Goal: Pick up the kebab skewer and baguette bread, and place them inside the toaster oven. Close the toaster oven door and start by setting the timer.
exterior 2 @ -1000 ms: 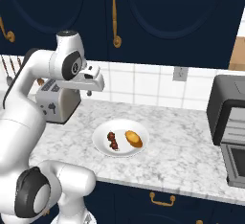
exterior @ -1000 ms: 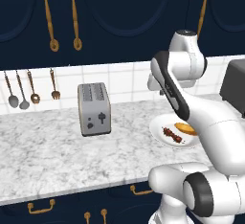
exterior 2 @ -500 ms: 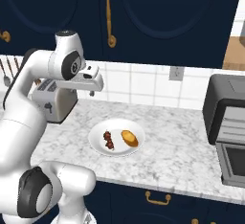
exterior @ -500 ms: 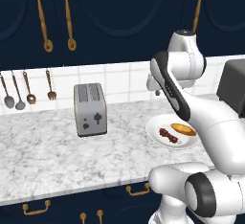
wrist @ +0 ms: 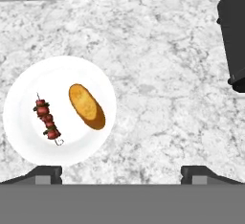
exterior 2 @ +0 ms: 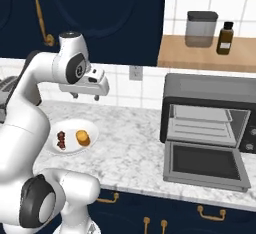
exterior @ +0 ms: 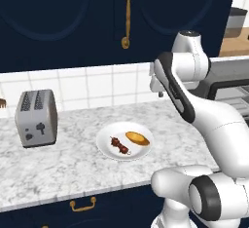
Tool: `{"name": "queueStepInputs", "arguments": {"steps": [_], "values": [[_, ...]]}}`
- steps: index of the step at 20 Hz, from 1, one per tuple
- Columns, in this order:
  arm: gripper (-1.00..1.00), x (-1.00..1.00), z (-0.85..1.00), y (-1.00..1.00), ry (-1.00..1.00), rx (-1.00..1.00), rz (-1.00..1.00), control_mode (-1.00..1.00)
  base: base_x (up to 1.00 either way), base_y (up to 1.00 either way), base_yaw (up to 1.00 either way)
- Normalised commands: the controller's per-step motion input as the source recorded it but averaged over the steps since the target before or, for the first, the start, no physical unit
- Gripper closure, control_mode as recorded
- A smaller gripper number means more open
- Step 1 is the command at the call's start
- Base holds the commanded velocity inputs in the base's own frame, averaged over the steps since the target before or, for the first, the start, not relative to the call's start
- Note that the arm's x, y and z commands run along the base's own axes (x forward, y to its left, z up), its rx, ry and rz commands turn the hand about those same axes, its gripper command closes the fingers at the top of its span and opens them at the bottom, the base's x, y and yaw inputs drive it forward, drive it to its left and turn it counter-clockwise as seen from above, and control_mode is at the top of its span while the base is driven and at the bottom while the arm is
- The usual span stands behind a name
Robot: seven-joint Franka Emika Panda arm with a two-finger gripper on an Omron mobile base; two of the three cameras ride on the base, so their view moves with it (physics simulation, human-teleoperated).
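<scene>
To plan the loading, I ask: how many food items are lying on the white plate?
2. The kebab skewer lies on one half of the white plate, and the baguette bread lies beside it on the other half, apart from it. None seems hidden.

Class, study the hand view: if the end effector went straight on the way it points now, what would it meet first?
Most likely the bare marble counter, just beside the white plate holding the kebab skewer and baguette bread; the open end effector holds nothing.

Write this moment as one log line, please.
end effector: open, empty, above counter | kebab skewer and baguette bread: on white plate | toaster oven door: open
</scene>
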Motion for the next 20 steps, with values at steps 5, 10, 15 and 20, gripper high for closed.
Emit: {"name": "queueStepInputs", "arguments": {"steps": [5, 10, 15, 20], "values": [[-1.00, 0.00, 0.00, 0.00, 0.00, 0.00, 0.00, 1.00, 0.18, -0.56, -0.01], [-1.00, 0.00, 0.00, 0.00, 0.00, 0.00, 0.00, 1.00, 0.14, -0.51, -0.01], [-1.00, 0.00, 0.00, 0.00, 0.00, 0.00, 0.00, 1.00, 0.00, -0.10, 0.00], [-1.00, 0.00, 0.00, 0.00, 0.00, 0.00, 0.00, 1.00, 0.00, 0.00, 0.00]]}}
